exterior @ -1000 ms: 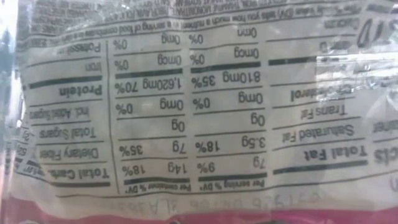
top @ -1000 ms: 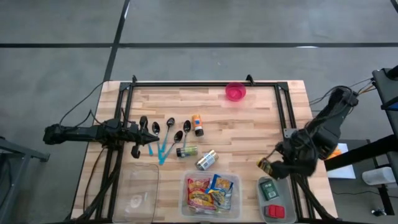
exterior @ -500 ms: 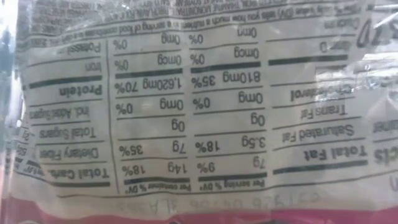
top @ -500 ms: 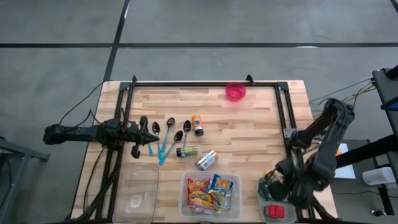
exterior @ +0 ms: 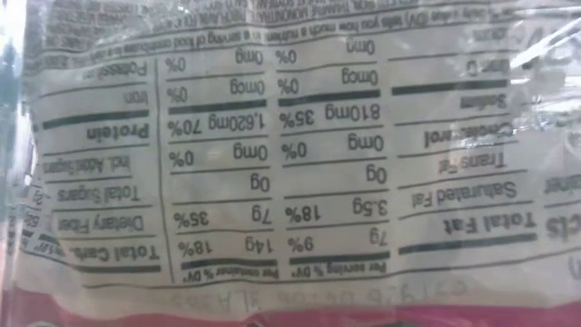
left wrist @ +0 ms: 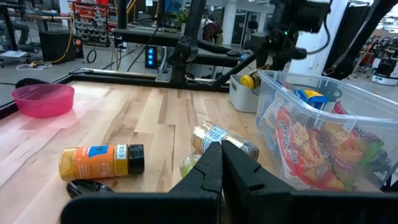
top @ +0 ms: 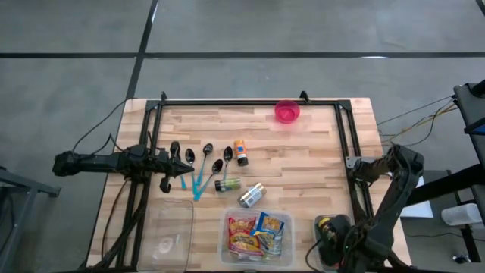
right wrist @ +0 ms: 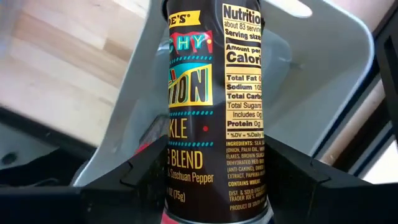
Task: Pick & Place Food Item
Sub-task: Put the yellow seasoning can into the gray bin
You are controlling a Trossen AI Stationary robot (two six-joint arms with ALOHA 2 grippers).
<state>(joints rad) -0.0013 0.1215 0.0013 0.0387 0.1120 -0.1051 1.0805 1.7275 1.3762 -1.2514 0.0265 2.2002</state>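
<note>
A: Where is the right gripper [top: 331,231]?

B: At the surface's [top: 303,152] near right corner, above a grey bin [right wrist: 323,56]; its fingers are clamped on a dark seasoning jar [right wrist: 214,106] with a yellow lid, held over that bin.

A: And the left gripper [left wrist: 221,163]?

B: Fingers together, resting at the left edge beside spoons [top: 206,163]; a clear bin [top: 256,239] of packets sits near the front.
</note>
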